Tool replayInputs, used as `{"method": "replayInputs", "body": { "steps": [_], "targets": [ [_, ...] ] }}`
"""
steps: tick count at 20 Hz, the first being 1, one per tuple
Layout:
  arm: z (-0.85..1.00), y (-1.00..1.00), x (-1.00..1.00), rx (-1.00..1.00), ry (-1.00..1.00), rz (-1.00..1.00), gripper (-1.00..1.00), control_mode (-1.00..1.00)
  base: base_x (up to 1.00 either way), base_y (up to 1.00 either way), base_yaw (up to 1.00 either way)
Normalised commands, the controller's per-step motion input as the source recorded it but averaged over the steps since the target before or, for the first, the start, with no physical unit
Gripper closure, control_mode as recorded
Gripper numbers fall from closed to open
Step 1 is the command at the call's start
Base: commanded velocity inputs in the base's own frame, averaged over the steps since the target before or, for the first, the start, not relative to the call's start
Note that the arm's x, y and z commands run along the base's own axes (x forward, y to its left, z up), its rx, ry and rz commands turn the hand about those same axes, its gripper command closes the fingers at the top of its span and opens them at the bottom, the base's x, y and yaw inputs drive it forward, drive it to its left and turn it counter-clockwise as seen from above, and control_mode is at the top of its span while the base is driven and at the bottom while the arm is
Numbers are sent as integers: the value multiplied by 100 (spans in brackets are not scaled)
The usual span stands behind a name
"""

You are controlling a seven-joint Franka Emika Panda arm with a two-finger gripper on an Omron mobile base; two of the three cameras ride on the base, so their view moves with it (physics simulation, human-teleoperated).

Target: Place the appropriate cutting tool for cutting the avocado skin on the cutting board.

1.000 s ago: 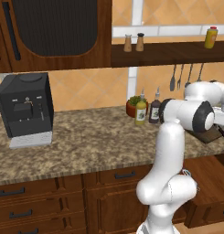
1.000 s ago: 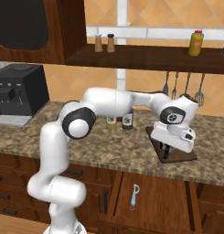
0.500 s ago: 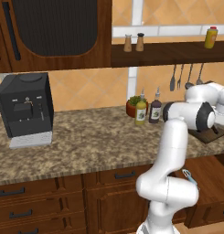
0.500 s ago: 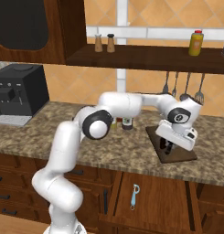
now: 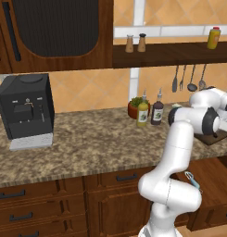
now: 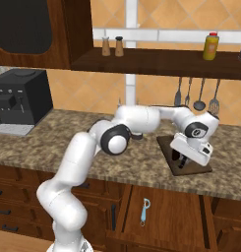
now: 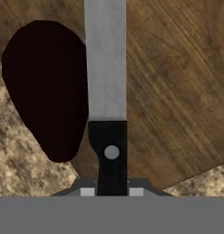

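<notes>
One knife (image 7: 105, 64) rides clamped in our pincer (image 7: 111, 191), blade just beside the avocado (image 7: 45, 89), over the cutting board (image 7: 177, 91); we judge lowering and release come next.

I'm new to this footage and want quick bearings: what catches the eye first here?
The white arm stretches across the granite counter, its gripper low over the dark cutting board at the counter's right end. In the hand view, the knife lies straight over the board, its handle between the fingertips, with the black avocado beside its blade.

Avocado (image 7: 45, 91) crowds knife (image 7: 105, 68) — board (image 7: 177, 82) rightward bare.
</notes>
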Motion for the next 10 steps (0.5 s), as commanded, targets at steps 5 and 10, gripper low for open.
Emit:
{"method": "replayInputs", "body": {
  "steps": [5, 10],
  "targets": [
    [-13, 0, 19, 0, 0, -3, 100, -100, 0, 0, 0],
    [-17, 0, 4, 0, 0, -1, 100, -100, 0, 0, 0]
  ]
}}
